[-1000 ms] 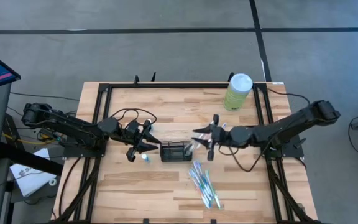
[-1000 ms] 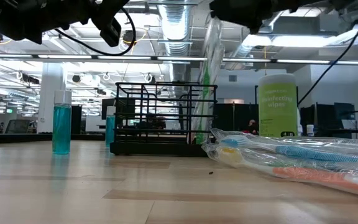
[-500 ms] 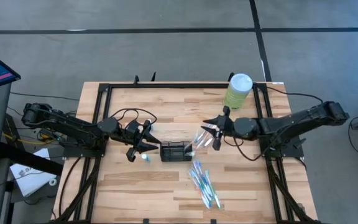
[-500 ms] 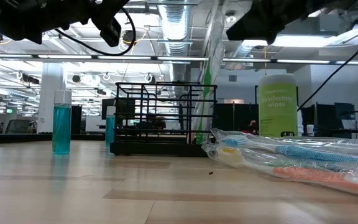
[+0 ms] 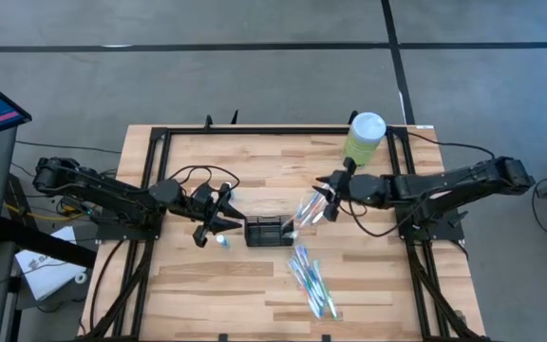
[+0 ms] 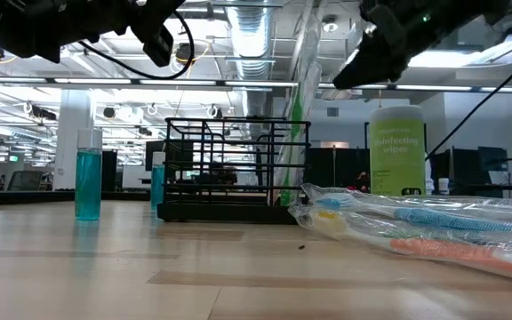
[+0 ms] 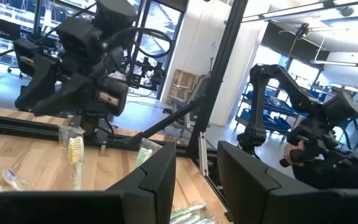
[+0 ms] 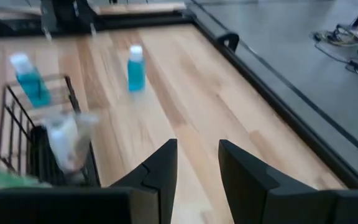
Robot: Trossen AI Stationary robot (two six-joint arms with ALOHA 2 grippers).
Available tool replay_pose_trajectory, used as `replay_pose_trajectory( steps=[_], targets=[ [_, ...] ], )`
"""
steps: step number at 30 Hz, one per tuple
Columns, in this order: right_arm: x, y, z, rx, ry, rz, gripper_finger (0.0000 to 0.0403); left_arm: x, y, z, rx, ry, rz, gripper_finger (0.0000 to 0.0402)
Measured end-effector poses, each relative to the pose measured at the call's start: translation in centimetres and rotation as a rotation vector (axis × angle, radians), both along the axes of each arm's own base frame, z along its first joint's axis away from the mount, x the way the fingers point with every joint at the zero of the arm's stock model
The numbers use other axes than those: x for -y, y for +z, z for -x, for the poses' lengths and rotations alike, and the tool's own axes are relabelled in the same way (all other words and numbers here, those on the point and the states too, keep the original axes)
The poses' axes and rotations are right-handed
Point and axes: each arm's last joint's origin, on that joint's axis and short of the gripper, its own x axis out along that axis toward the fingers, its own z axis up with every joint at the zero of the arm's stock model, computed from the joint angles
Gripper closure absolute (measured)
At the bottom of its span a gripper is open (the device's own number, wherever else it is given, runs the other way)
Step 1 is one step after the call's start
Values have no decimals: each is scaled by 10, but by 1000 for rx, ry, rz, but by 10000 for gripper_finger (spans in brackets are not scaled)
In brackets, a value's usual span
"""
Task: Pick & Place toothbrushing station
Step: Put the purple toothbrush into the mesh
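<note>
The black wire-mesh holder stands at the table's middle, also in the low view. A clear-packaged toothbrush stands in its right end, leaning up and to the right; its lower end is in the holder. My right gripper is open and empty, in the air to the right of and beyond the holder. My left gripper is open and empty, hovering by the holder's left end.
Several packaged toothbrushes lie in a pile near the holder's right, toward the near edge. A pale-green canister stands at the far right. Two small blue bottles stand by the holder's left end.
My right gripper has drawn back from the holder's right end, down and toward the table's far right, toward the canister, and has turned. The packaged toothbrush stays standing in the holder.
</note>
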Motion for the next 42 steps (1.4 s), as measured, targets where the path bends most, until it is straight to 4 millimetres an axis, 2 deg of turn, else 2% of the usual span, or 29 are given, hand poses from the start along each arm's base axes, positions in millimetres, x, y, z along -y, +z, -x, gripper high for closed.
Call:
replay_pose_trajectory(
  steps=[10, 21, 34, 42],
  targets=[
    [6, -36, -8, -236, 14, -79, 295, 0, 0, 0, 0, 0, 0, 289],
    [14, -72, -2, -561, 33, -131, 294, 0, 0, 0, 0, 0, 0, 289],
    [15, -101, -5, -753, 91, -139, 294, 0, 0, 0, 0, 3, 0, 289],
    [18, -110, -8, -802, 117, -107, 294, 0, 0, 0, 3, 5, -12, 289]
  ],
)
